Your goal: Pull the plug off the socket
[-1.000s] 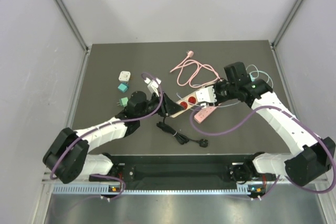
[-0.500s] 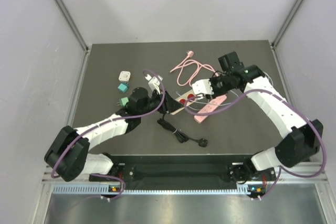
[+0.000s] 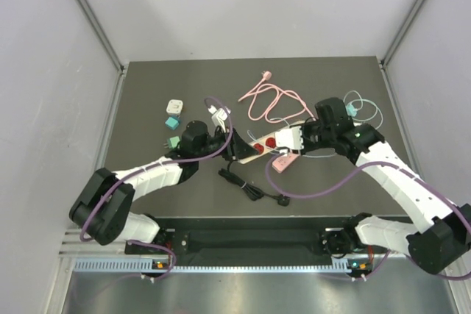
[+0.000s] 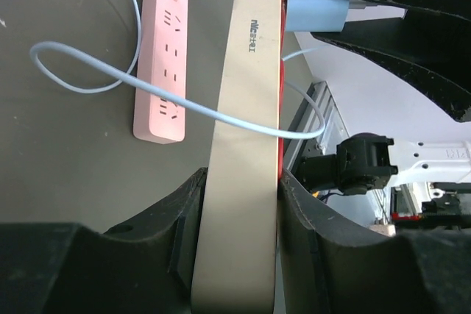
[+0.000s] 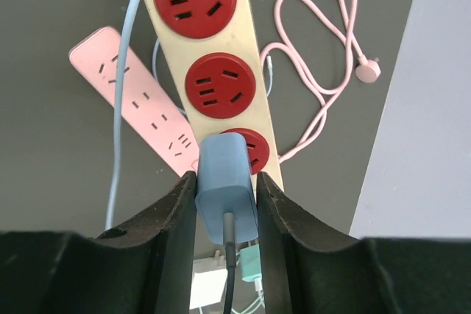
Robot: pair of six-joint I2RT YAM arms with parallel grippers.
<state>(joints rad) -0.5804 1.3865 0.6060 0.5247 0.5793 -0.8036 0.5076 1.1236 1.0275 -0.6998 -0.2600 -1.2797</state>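
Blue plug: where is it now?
In the right wrist view, the blue plug sits between the fingers of the right gripper, on the end red socket of the beige power strip.

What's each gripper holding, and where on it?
Left gripper: beige power strip, by its long sides. Right gripper: blue plug, by its body.

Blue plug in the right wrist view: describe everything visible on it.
The pale blue boxy plastic plug has rounded edges and a matte look. It sits in the red socket nearest the wrist on the cream power strip, apparently seated. The right gripper clamps its two sides; a dark cable leaves its back.
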